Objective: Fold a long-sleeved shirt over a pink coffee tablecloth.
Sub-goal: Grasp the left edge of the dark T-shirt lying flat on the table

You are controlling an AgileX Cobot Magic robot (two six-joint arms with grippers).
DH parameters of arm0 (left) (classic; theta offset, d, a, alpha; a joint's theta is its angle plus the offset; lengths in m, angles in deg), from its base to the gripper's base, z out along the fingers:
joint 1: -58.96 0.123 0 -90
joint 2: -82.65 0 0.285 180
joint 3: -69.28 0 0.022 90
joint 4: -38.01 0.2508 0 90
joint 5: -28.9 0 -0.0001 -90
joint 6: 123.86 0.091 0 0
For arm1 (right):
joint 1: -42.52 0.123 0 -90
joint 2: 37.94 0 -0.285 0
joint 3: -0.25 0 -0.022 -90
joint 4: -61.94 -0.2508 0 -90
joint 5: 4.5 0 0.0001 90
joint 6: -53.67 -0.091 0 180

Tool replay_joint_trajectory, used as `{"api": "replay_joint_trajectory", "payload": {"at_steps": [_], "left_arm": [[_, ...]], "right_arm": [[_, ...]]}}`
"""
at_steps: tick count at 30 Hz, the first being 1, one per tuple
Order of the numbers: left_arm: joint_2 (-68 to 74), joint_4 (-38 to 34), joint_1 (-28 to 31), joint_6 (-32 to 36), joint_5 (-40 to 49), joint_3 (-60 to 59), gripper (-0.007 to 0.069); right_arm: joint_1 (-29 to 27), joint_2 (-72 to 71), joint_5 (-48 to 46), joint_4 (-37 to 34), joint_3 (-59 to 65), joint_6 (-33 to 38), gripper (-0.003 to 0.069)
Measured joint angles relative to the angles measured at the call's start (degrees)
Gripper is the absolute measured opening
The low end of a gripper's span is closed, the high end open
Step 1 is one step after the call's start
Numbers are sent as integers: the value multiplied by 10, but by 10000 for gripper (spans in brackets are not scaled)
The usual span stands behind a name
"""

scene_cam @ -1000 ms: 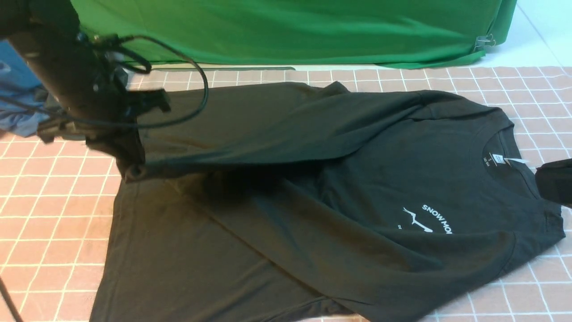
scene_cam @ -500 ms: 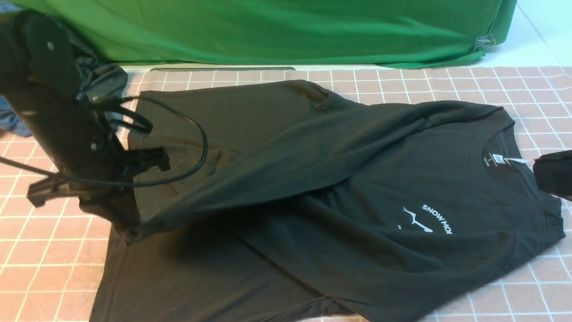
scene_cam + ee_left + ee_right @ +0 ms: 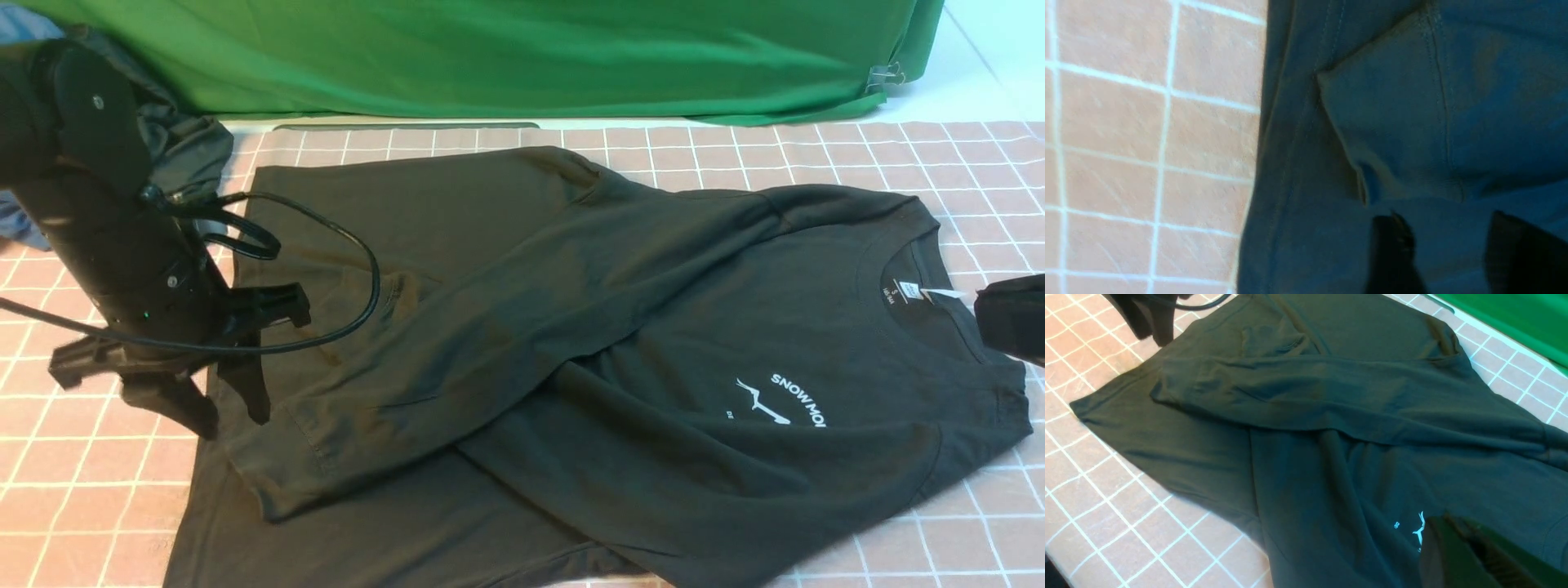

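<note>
Entry: one long-sleeved shirt (image 3: 653, 327), black, laid flat on the pink coffee tablecloth (image 3: 82, 474), with the collar turned to the right and the hem to the left. White lettering (image 3: 800, 398) and a white neck label (image 3: 902, 294) are shown face up.

One sleeve (image 3: 490, 327) is laid diagonally across the body. Its cuff (image 3: 277, 465) is rested on the fabric near the hem.

The left hand (image 3: 233, 423) is positioned over the hem edge, just beside the cuff. Its fingers (image 3: 1392, 253) are held apart, and the cuff is seen lying loose just beyond them.

The right hand (image 3: 1008, 327) is placed at the right edge, beside the collar, with its fingers together. Whether fabric is pinched there cannot be told.

Surroundings: a green cloth (image 3: 531, 57) is hung behind the tablecloth, and a dark grey garment (image 3: 192, 143) is bunched at the far left corner
</note>
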Motion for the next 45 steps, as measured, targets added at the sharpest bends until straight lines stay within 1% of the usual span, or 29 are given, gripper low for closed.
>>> {"api": "replay_joint_trajectory", "payload": {"at_steps": [1, 2, 4, 7, 8, 11, 15, 18, 23, 28, 35, 39, 41, 43, 45], "left_arm": [[0, 13, 0, -5, -7, 16, 417], [0, 20, 0, -10, -13, 24, 437], [0, 38, 1, -28, -60, 53, 496], [3, 40, 1, -37, -128, 84, 537], [8, 37, 1, -37, -145, 95, 540], [40, 21, 1, -37, -173, 123, 540], [85, 17, 1, -35, -189, 145, 540], [141, 17, 1, -16, -206, 164, 540], [194, 13, 1, 7, -229, 174, 540], [223, 1, 1, 40, -231, 175, 540], [243, -1, 1, 59, -229, 175, 540], [248, -28, 1, 95, -227, 175, 536], [248, -48, 1, 118, -227, 175, 523], [248, -59, 1, 129, -227, 175, 484], [250, -61, 1, 137, -228, 175, 424]], "right_arm": [[0, 0, 0, 0, 0, 0, 36], [0, 0, 0, 0, 0, 0, 36], [0, 0, 0, 0, 0, 0, 36], [0, 0, 0, 0, 0, 0, 36], [0, 0, 0, 0, 0, 0, 36], [0, 0, 0, 0, 0, 0, 36], [0, 0, 0, 0, 0, 0, 36], [0, 0, 0, 0, 0, 0, 36], [0, 0, 9, 0, 0, 0, 36], [0, 0, 16, 0, 0, 0, 36], [0, 0, 23, 0, 0, 0, 36], [0, 0, 28, 0, 0, 0, 36], [0, 0, 30, 0, 0, 0, 36], [0, 0, 33, 0, 0, 0, 36], [0, 0, 35, 0, 0, 0, 36]]}}
